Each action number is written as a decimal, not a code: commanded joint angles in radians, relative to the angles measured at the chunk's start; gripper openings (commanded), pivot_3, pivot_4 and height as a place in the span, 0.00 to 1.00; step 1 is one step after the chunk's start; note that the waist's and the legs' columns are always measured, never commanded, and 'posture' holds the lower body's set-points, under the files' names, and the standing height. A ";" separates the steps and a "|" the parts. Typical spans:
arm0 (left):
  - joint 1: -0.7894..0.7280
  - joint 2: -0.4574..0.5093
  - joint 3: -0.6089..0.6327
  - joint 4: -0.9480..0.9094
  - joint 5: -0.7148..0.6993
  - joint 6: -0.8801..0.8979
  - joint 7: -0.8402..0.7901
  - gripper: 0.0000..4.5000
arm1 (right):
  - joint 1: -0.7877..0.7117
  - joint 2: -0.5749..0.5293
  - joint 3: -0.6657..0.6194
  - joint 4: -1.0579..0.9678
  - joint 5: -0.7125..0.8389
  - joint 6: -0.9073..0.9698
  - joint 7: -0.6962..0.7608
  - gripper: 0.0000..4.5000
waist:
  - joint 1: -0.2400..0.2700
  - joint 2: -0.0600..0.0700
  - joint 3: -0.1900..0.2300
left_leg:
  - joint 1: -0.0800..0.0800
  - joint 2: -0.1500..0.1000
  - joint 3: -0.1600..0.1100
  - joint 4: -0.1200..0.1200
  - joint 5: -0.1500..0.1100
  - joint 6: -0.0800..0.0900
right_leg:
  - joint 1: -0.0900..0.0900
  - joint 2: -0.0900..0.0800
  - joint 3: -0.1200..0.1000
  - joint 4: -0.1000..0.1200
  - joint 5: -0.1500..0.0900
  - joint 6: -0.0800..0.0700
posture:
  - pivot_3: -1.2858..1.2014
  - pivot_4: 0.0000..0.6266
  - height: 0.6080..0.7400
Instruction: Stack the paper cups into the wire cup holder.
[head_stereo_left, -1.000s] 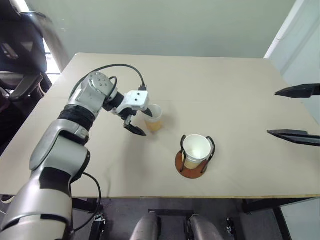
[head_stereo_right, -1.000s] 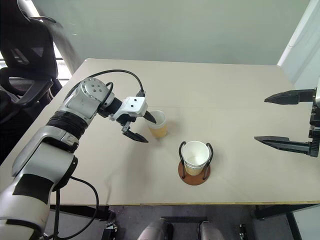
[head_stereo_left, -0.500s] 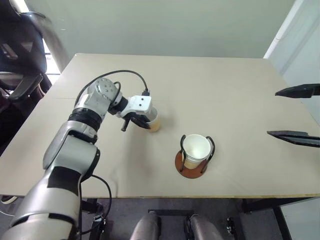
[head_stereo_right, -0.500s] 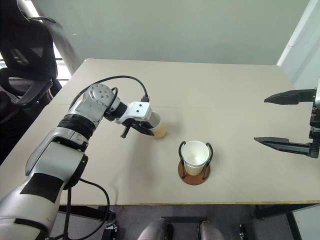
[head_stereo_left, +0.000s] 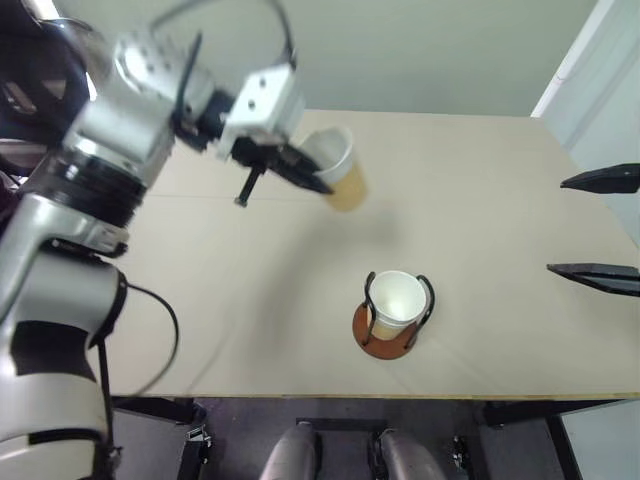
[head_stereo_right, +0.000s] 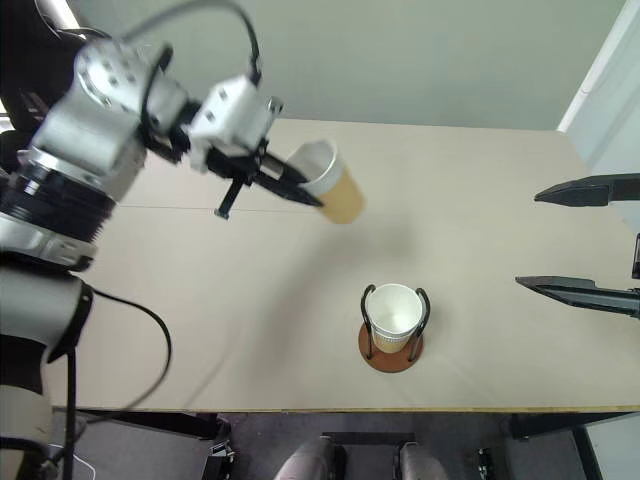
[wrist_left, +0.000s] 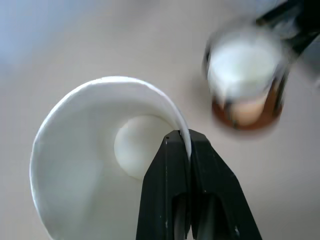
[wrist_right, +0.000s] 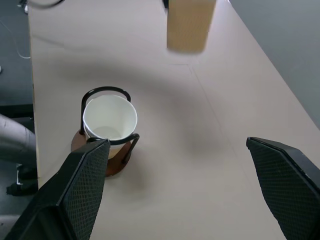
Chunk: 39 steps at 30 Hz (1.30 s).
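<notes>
Nearest the front edge of the pale beige bench (head_stereo_left: 200, 330) stands the wire cup holder (head_stereo_left: 392, 328), a round reddish-brown disc base with thin black wire loops rising from it, and a tapered paper cup with a white inside and rolled white rim (head_stereo_left: 397, 300) sits upright inside those loops. Off to the right, above the bench's right edge, the right gripper (head_stereo_right: 585, 240) hangs with its two black fingers spread wide apart and nothing between them; in its wrist view the fingers frame the holder and its cup. Farther back and to the left, the left gripper (head_stereo_left: 305, 172) is raised well above the bench, its fingers clenched on the rim wall of a second tan-yellow paper cup (head_stereo_left: 340, 168), one finger inside the white interior and one outside. That cup is tilted, mouth towards the gripper and base pointing away and down, clear of the bench, up and left of the holder.
</notes>
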 joint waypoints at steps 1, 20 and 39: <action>-0.022 0.025 -0.129 -0.208 -0.184 -0.015 -0.032 0.01 | -0.021 -0.019 -0.019 0.013 -0.010 -0.018 -0.017 1.00 | -0.002 0.001 0.000 | 0.001 0.000 0.001 0.000 0.000 0.000 | 0.001 -0.001 0.000 0.000 0.000 0.000 | 0.52 0.24 1.00; -0.076 -0.113 -0.396 -0.061 -0.114 -0.149 -0.032 0.01 | 0.018 -0.008 -0.088 -0.051 -0.010 0.044 -0.039 1.00 | -0.011 0.003 0.002 | 0.002 0.000 0.002 0.003 -0.001 -0.001 | 0.002 -0.001 0.000 0.003 0.001 0.001 | 0.52 0.24 1.00; -0.071 -0.190 -0.453 0.060 -0.086 -0.160 -0.032 0.01 | 0.029 0.006 -0.092 -0.088 0.001 0.066 -0.079 1.00 | -0.008 0.003 0.002 | 0.001 -0.001 0.002 0.003 -0.003 0.000 | 0.002 -0.001 -0.001 0.002 0.000 0.002 | 0.52 0.24 1.00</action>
